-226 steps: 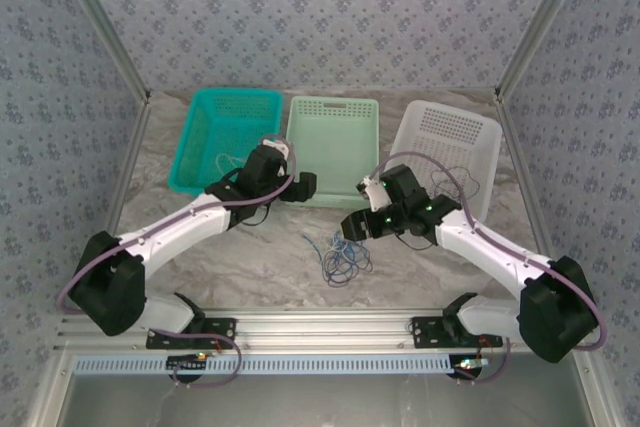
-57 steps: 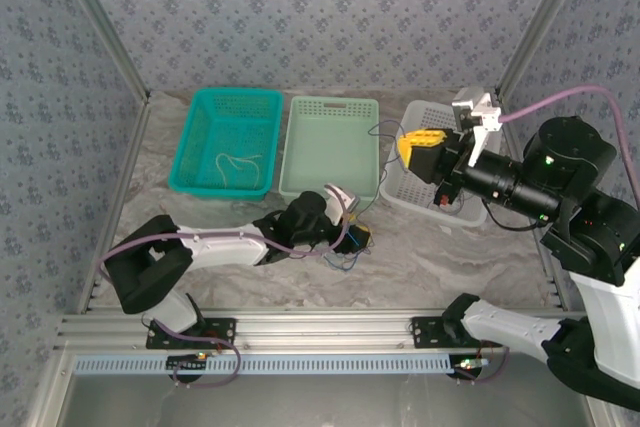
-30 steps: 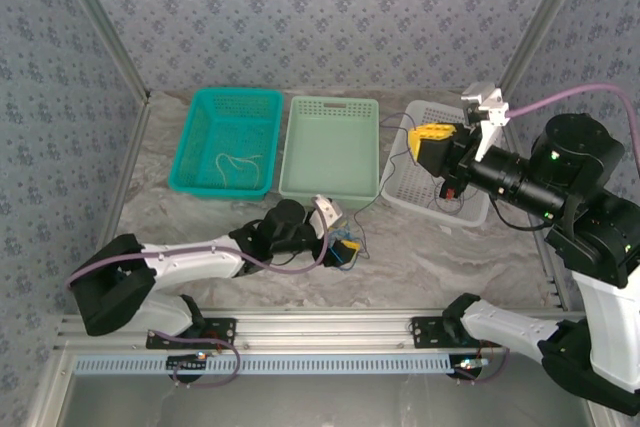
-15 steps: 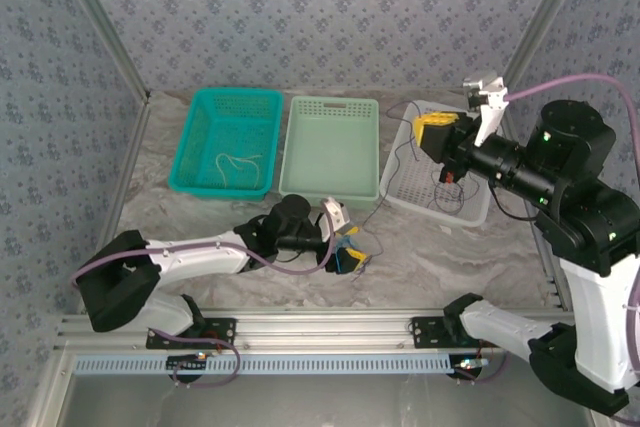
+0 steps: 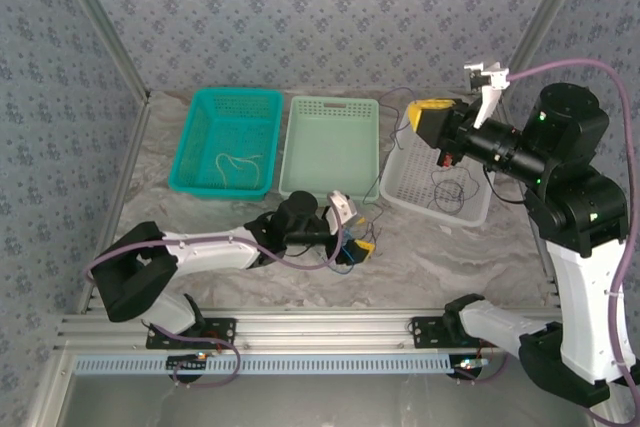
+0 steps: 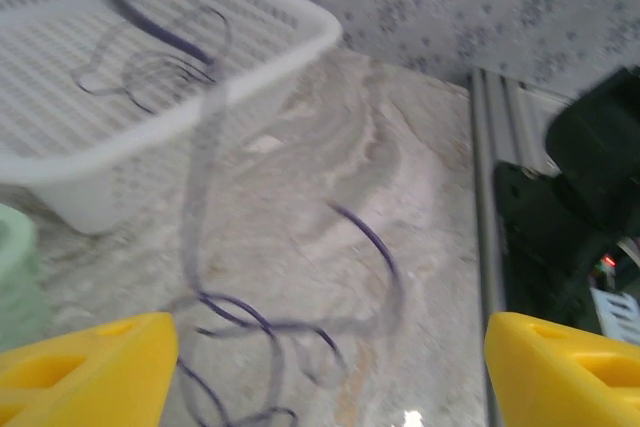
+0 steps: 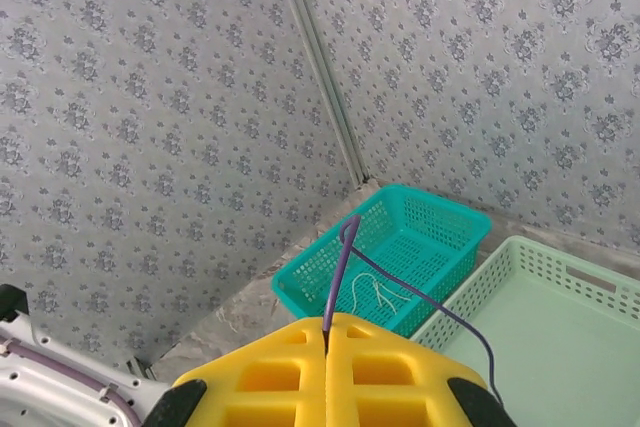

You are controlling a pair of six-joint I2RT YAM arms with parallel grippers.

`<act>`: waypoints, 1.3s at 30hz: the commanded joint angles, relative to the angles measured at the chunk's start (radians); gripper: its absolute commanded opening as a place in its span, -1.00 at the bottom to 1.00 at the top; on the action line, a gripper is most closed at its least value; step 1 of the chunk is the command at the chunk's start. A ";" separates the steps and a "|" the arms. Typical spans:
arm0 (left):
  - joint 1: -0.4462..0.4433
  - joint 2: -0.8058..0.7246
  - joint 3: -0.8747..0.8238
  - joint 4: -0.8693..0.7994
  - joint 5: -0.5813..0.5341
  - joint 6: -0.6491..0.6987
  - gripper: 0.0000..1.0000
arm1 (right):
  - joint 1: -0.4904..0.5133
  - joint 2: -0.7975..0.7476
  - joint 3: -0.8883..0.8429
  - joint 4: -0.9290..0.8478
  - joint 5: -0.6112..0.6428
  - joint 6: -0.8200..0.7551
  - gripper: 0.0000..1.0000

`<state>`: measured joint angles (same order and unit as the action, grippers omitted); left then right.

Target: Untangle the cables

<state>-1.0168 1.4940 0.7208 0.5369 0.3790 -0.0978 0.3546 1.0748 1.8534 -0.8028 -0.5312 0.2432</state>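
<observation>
The dark purple cable (image 7: 338,277) is pinched between the pressed-together fingers of my right pincer (image 5: 432,117), which I hold high near the white basket (image 5: 436,209), and from there it hangs down to loose loops on the table (image 5: 450,257). My left pincer (image 5: 355,247) is spread wide, low over these loops, with nothing between its fingers. A cream cable (image 5: 235,162) lies apart in the teal basket (image 5: 190,152).

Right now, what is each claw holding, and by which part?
Right claw pinches the dark purple cable mid-strand; left claw is open, holding nothing.
</observation>
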 commanded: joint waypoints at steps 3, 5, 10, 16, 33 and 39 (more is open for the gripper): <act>-0.005 -0.037 0.016 0.078 -0.149 0.022 0.62 | -0.006 -0.038 -0.024 0.041 -0.050 0.030 -1.00; -0.005 -0.024 0.039 0.051 -0.140 0.048 0.62 | -0.005 -0.046 -0.036 0.057 -0.068 0.038 -1.00; -0.003 0.022 0.051 0.099 -0.125 0.056 0.62 | -0.006 -0.047 -0.035 0.063 -0.106 0.046 -1.00; -0.003 0.044 0.084 0.090 -0.025 0.065 0.63 | -0.005 -0.047 -0.036 0.057 -0.115 0.046 -1.00; -0.007 0.206 0.269 -0.052 0.047 0.067 0.54 | -0.002 -0.045 -0.059 0.192 -0.251 0.150 -1.00; -0.011 0.281 0.284 -0.055 0.069 0.043 0.47 | 0.001 -0.036 -0.003 0.196 -0.229 0.157 -1.00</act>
<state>-1.0176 1.7451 0.9745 0.5076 0.4091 -0.0418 0.3550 1.0416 1.8000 -0.6525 -0.7486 0.3775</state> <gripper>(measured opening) 0.740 0.059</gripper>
